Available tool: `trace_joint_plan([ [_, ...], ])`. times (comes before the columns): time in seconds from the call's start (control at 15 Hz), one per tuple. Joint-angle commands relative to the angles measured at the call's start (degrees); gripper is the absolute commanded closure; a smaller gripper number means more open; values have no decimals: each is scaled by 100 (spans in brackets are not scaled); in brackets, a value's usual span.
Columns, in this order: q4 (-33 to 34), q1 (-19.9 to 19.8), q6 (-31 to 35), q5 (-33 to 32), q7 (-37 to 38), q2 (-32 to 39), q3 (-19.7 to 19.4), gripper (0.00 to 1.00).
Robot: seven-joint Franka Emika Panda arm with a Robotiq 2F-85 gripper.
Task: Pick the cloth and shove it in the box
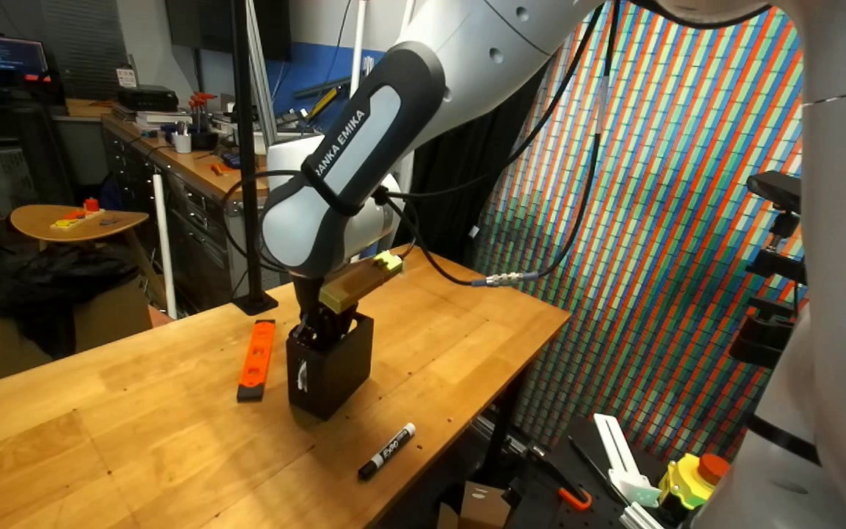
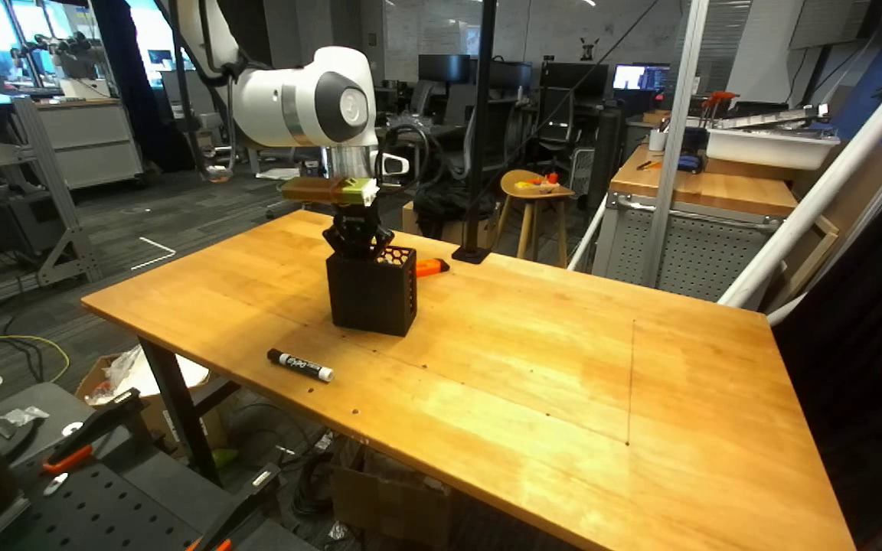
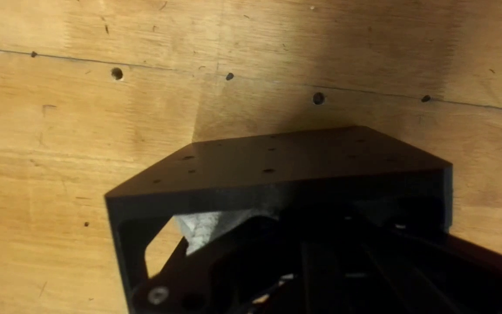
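Observation:
A black open-topped box stands on the wooden table in both exterior views (image 1: 338, 382) (image 2: 370, 297), and its wall fills the middle of the wrist view (image 3: 277, 161). My gripper (image 1: 322, 328) points straight down with its fingers inside the box's opening; it also shows above the rim (image 2: 360, 241). A white-grey cloth (image 3: 201, 224) lies inside the box, partly showing beside a finger in the wrist view. A bit of white cloth (image 1: 302, 375) shows through a slot in the box's side. The fingertips are hidden in dark shadow (image 3: 316, 220), so their grip on the cloth cannot be seen.
An orange level (image 1: 257, 360) lies beside the box, partly hidden behind it in an exterior view (image 2: 432, 267). A black and white marker (image 1: 387, 451) lies near the table's edge, seen also from across (image 2: 300, 365). A black post (image 2: 472, 252) stands at the table's edge.

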Motion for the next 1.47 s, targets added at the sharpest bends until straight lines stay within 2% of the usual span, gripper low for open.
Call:
trace_joint_plan([
  [0.0,85,-65,200,326,-239,290,167,100],
  [0.47,19,-98,134,665,-476,303,273,100],
  [1.13,-220,3,-70,357,-304,-821,98,100],
  [1.4,-358,-17,-83,448,-205,-1448,123,100],
])
